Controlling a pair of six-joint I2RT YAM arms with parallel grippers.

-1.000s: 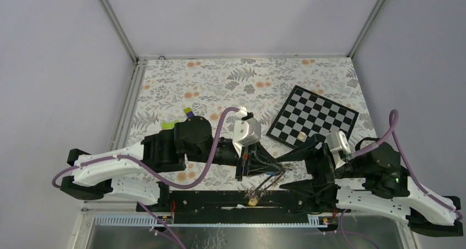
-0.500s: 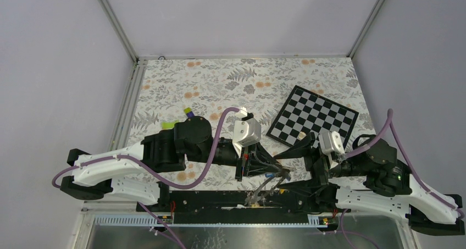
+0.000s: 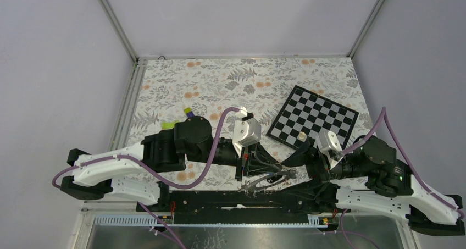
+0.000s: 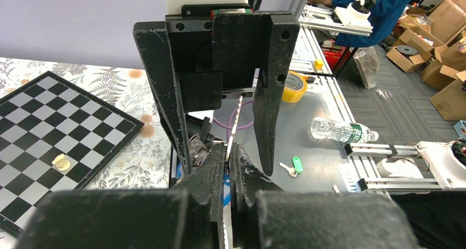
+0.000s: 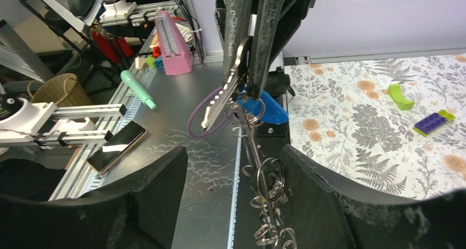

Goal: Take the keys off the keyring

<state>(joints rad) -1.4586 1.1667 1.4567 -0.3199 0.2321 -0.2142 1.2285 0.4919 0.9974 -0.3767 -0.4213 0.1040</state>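
Observation:
My left gripper (image 3: 269, 164) (image 4: 228, 150) is shut on the keyring (image 5: 222, 98), a flat grey metal piece seen nearly edge-on under its fingers (image 5: 242, 18). A thin rim carrying small split rings (image 5: 272, 180) runs down from it, with a blue key tag (image 5: 262, 109) beside the grip. The keys (image 3: 266, 178) bunch between the two arms at the table's near edge. My right gripper (image 3: 286, 175) (image 5: 235, 161) is open, and its wide-spread fingers (image 4: 269, 95) straddle the rings without touching them.
A chessboard (image 3: 313, 117) with one pale piece (image 3: 301, 134) lies at the right. A purple-and-green block (image 3: 189, 111) (image 5: 434, 122) and a green piece (image 3: 167, 125) (image 5: 400, 96) sit behind the left arm. A black rail (image 3: 220, 197) borders the near edge.
My right gripper has turned slightly and now straddles the rings. The hanging keys have swung up from the near rail. The left arm has held still.

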